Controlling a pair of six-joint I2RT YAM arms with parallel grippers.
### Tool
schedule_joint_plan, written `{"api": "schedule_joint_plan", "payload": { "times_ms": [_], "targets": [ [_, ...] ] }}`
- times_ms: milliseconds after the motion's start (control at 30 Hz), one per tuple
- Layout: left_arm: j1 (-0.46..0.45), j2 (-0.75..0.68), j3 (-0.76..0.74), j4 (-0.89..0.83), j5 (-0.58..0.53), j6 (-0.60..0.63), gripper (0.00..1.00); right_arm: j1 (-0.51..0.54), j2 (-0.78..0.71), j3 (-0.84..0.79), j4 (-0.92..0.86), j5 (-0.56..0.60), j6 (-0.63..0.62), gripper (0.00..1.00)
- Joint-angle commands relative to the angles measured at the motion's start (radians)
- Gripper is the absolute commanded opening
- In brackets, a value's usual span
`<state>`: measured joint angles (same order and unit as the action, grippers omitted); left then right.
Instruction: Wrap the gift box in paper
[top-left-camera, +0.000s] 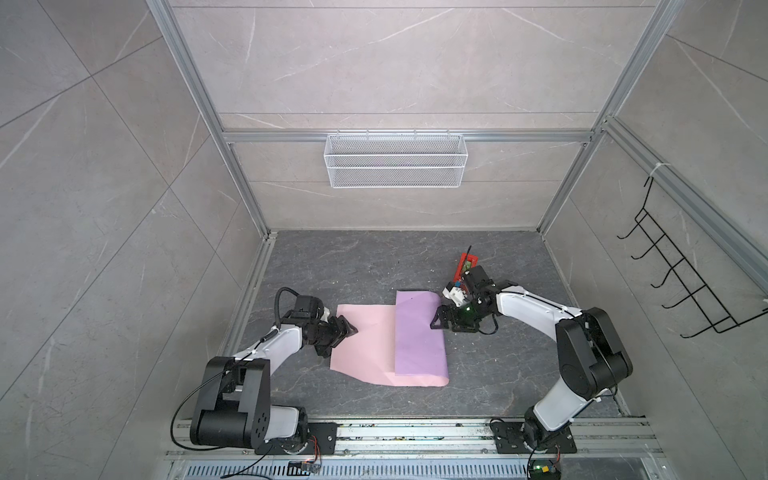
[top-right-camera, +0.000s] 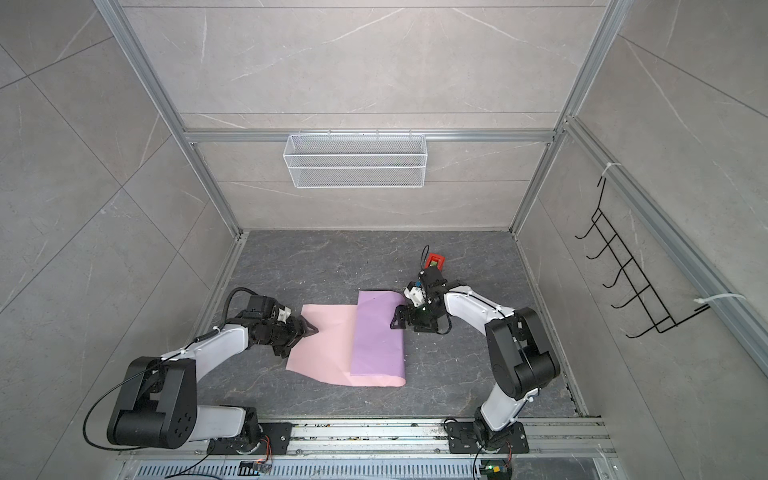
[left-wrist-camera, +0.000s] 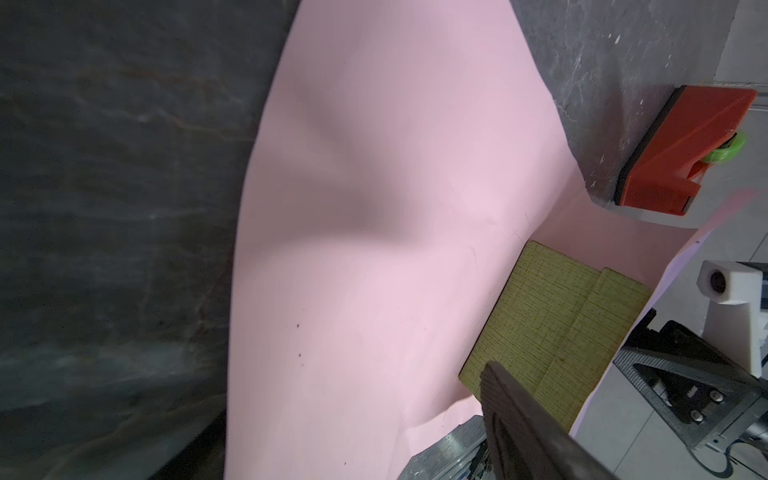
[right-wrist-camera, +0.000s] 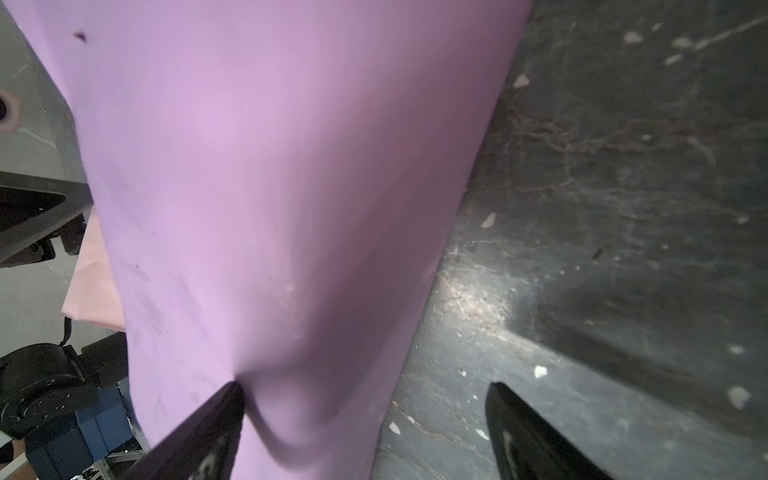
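The paper (top-left-camera: 365, 345) lies on the dark floor, pink side up, with its right part folded over as a lilac flap (top-left-camera: 417, 332). In both top views the flap hides the gift box. The left wrist view shows the olive-green gift box (left-wrist-camera: 557, 324) under the raised flap. My left gripper (top-left-camera: 351, 330) is at the paper's left edge and open; one finger (left-wrist-camera: 511, 407) shows above the pink sheet, the other is hidden behind it. My right gripper (right-wrist-camera: 365, 399) is open at the flap's right fold, with one finger (right-wrist-camera: 224, 407) touching the lilac paper (right-wrist-camera: 270, 166).
A red tape dispenser (top-left-camera: 467, 264) stands on the floor just behind the right wrist. A white wire basket (top-left-camera: 395, 160) hangs on the back wall, and a black hook rack (top-left-camera: 685, 282) hangs on the right wall. Aluminium frame rails border the floor.
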<state>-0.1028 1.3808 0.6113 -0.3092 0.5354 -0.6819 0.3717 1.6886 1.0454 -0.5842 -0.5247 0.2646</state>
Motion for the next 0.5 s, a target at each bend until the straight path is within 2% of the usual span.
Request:
{"api": "schedule_joint_plan", "payload": {
  "times_ms": [0, 133, 367, 467],
  "targets": [
    [0.028, 0.024, 0.031, 0.021, 0.029, 0.0, 0.73, 0.016, 0.054, -0.017, -0.049, 0.102, -0.022, 0.92],
    [0.043, 0.05, 0.044, 0.026, 0.011, 0.009, 0.63, 0.017, 0.053, -0.015, -0.05, 0.101, -0.022, 0.92],
    [0.042, 0.035, 0.033, 0.04, 0.012, 0.024, 0.38, 0.017, 0.054, -0.017, -0.049, 0.101, -0.022, 0.92],
    [0.043, 0.016, 0.036, 0.029, -0.01, 0.036, 0.33, 0.018, 0.056, -0.015, -0.051, 0.101, -0.022, 0.92]
  ]
}}
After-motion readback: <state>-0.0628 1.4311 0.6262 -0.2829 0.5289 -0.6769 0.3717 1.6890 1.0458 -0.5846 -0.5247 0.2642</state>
